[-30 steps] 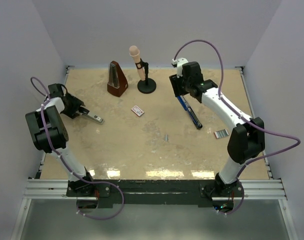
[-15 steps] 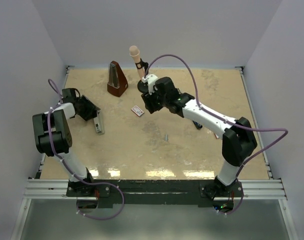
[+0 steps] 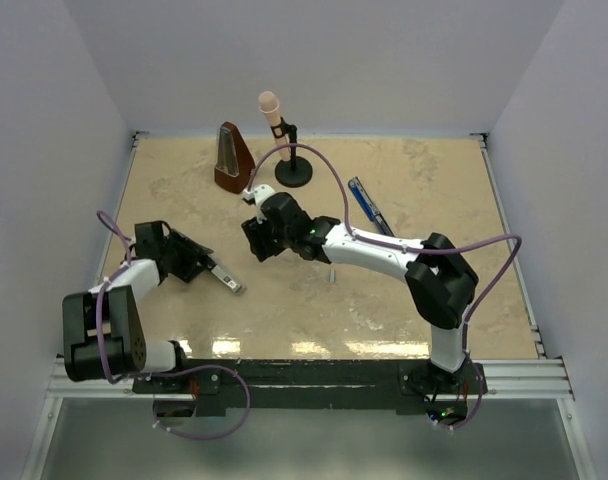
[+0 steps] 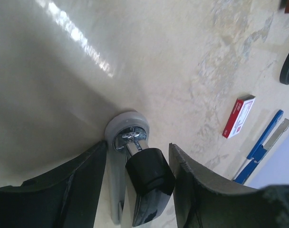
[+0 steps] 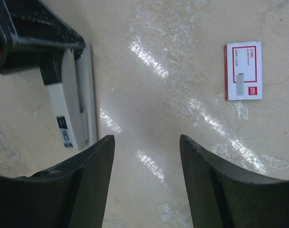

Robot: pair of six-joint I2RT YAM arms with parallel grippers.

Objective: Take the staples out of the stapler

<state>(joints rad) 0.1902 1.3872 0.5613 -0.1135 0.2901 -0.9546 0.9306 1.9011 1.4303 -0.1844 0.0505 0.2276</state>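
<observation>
Left gripper [image 4: 137, 156]: jaws closed around the grey stapler [image 4: 135, 137] with a black part, one finger [image 4: 82, 190] on each side of it. In the top view this gripper [image 3: 197, 265] sits low at the left of the table [image 3: 434, 180], and the stapler [image 3: 224, 280] sticks out from it toward the centre.

Right gripper [image 5: 145, 142]: jaws wide apart, with only bare table between them. Its wrist view shows a white box [image 5: 243, 71] with a red label lying flat beyond the right finger, and the grey stapler [image 5: 71, 114] beyond the left finger. From above, the right gripper [image 3: 256, 245] is reached across to left of centre, near the left gripper but not touching it.

Blue tool: lying on the table right of centre, toward the far side, well apart from both grippers. Its near end passes behind the right arm. The left wrist view shows its silver part [image 4: 277, 135].

Staples [image 3: 332, 273]: a small grey strip on the table just in front of the right forearm, apart from the stapler.

Far side: metronome [image 3: 234, 158] and microphone [image 3: 284, 140], both upright.
</observation>
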